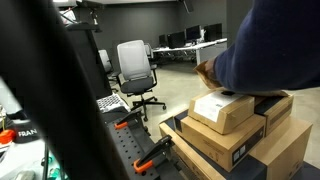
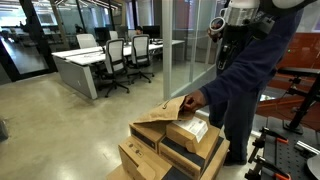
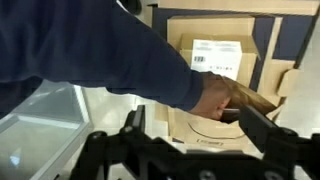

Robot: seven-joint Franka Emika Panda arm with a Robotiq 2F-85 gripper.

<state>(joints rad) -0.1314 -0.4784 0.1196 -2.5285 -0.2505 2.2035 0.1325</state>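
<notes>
Gripper (image 3: 192, 140) spread wide and empty over labelled box (image 3: 215, 55); a person's hand (image 3: 212, 96) is on a paper mailer, so descending now risks hitting it.

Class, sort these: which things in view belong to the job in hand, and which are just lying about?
In hand: the person's hand; the brown paper mailer it holds; the labelled box; the box stack beneath; the open gripper nearby.
Lying about: the grey office chair; the desks with monitors; the orange-handled clamp.
</notes>
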